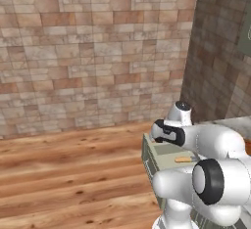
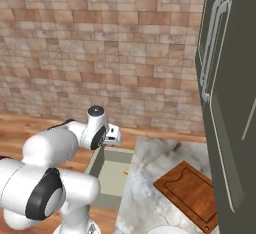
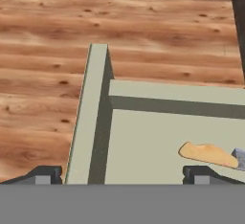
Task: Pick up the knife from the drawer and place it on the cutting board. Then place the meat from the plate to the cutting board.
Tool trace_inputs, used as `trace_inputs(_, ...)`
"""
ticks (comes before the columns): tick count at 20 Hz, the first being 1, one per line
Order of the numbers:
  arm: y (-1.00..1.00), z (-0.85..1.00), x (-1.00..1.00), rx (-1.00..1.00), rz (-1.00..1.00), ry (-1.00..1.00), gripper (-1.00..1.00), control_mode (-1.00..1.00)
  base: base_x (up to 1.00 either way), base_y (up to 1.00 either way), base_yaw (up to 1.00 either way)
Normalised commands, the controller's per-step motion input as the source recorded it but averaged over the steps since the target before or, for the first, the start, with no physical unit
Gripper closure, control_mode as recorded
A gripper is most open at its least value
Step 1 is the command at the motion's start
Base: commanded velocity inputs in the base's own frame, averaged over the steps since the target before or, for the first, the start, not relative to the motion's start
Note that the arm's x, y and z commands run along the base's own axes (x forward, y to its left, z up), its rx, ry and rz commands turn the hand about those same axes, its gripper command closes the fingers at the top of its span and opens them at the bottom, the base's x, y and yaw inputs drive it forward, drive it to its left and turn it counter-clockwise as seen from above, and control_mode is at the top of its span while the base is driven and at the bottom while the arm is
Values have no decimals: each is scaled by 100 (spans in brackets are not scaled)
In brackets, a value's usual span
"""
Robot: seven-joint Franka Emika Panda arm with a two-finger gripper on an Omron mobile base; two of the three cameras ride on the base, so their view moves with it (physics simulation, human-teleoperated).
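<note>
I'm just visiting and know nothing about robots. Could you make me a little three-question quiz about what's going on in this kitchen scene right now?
1. True or false: the drawer is pulled open.
2. Multiple choice: where does the knife lie? A) on the cutting board B) inside the drawer C) on the wooden floor
3. Fill in: the hand view shows the claw with its two fingertips spread wide, one on each side of the drawer's front ____.

Key
1. True. Its pale green inside is exposed.
2. B. The tan handle rests on the drawer bottom; the board on the marble counter is bare.
3. Wall. The claw is open and holds nothing.
</note>
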Motion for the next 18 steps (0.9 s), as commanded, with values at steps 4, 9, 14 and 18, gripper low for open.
trace_inputs(4,-22,-64,19,1,0,0,-100,-100,0,0,0)
trace_inputs(9,-24,-28,7,2,0,0,-100,-100,0,0,0)
trace_inputs(14,-9,-35,0,0,0,0,-100,-100,0,0,0)
trace_inputs(18,0,-45,0,0,0,0,-100,-100,0,0,0)
